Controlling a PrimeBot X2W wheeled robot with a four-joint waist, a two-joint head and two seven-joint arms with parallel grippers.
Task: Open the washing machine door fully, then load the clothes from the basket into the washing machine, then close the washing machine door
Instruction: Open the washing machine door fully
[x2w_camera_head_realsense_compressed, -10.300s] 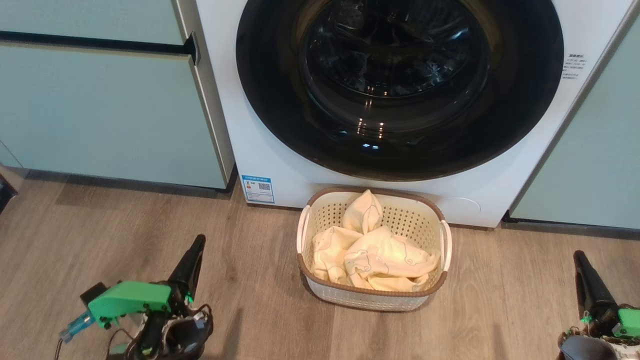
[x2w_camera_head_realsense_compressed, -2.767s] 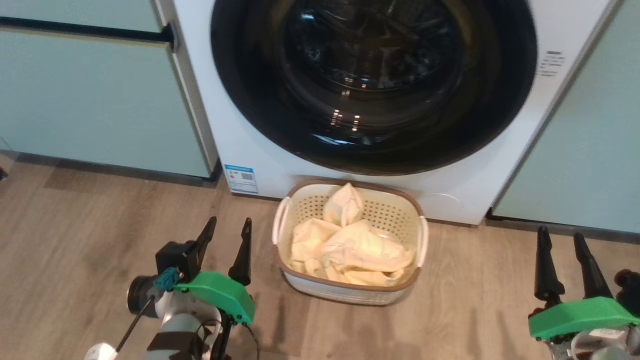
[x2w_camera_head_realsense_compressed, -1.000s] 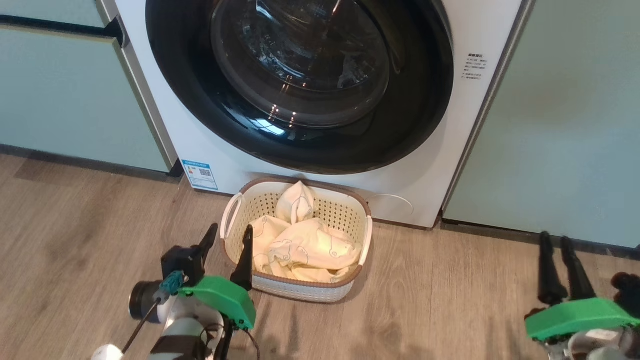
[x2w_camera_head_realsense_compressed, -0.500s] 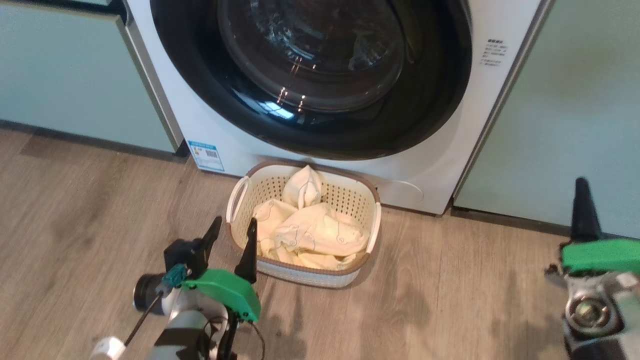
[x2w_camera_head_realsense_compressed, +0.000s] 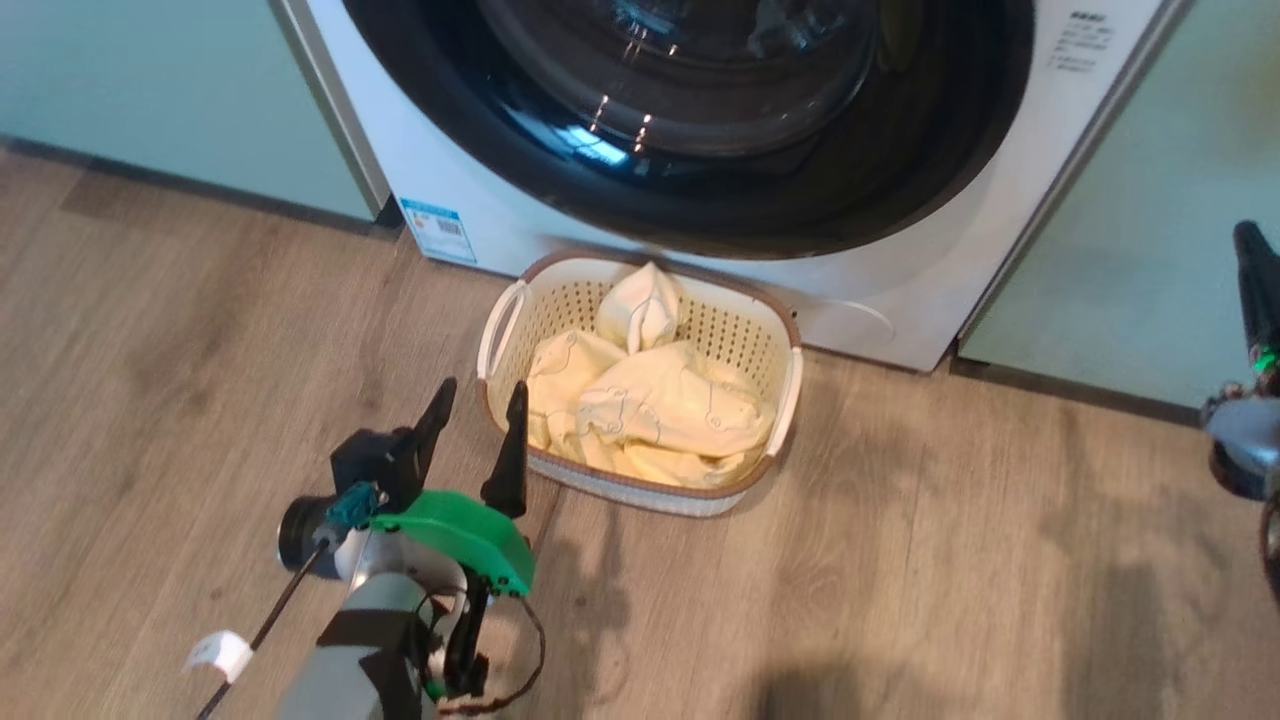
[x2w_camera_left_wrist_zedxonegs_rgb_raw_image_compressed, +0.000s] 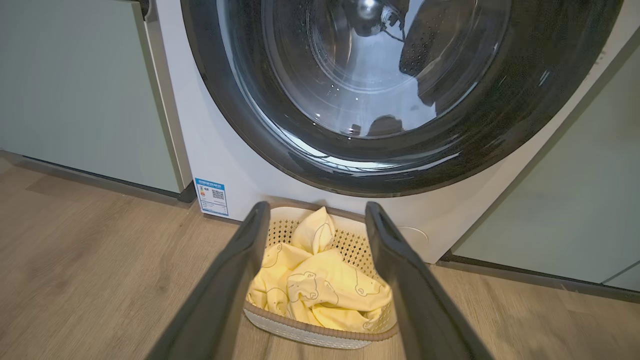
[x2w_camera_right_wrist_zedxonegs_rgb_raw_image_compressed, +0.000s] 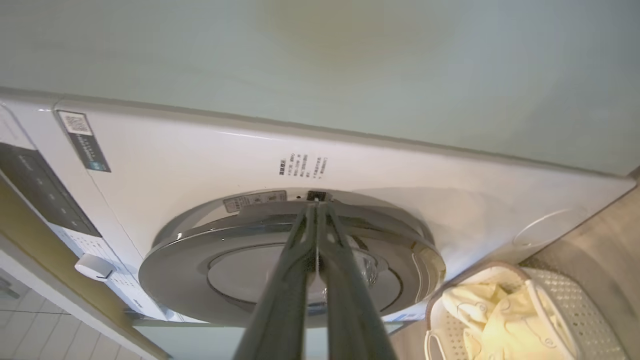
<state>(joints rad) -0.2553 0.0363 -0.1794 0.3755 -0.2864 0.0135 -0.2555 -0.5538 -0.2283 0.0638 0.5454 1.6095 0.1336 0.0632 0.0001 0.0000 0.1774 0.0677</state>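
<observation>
The white washing machine (x2w_camera_head_realsense_compressed: 480, 190) stands at the top of the head view, and its round black-rimmed door (x2w_camera_head_realsense_compressed: 700, 120) stands slightly ajar. On the floor before it sits the cream basket (x2w_camera_head_realsense_compressed: 745, 330), with pale yellow clothes (x2w_camera_head_realsense_compressed: 660, 410) heaped inside. My left gripper (x2w_camera_head_realsense_compressed: 482, 395) hovers open just left of the basket, nothing between its fingers. In the left wrist view its gripper (x2w_camera_left_wrist_zedxonegs_rgb_raw_image_compressed: 316, 210) frames the clothes (x2w_camera_left_wrist_zedxonegs_rgb_raw_image_compressed: 320, 290). My right gripper (x2w_camera_head_realsense_compressed: 1255, 270) is raised at the right edge. In its wrist view the gripper (x2w_camera_right_wrist_zedxonegs_rgb_raw_image_compressed: 316, 206) is shut and empty, tips at the door's (x2w_camera_right_wrist_zedxonegs_rgb_raw_image_compressed: 250, 270) rim.
Pale-green cabinets flank the machine: one on the left (x2w_camera_head_realsense_compressed: 200, 90), one on the right (x2w_camera_head_realsense_compressed: 1150, 240). Wood floor (x2w_camera_head_realsense_compressed: 900, 560) stretches open in front and to both sides. A blue sticker (x2w_camera_head_realsense_compressed: 438, 228) marks the machine's lower left corner. A control panel (x2w_camera_right_wrist_zedxonegs_rgb_raw_image_compressed: 40, 190) shows in the right wrist view.
The head camera has tilted down and shifted. My right gripper has shut, turned on its side and moved toward the door's right rim. The left gripper has opened beside the basket.
</observation>
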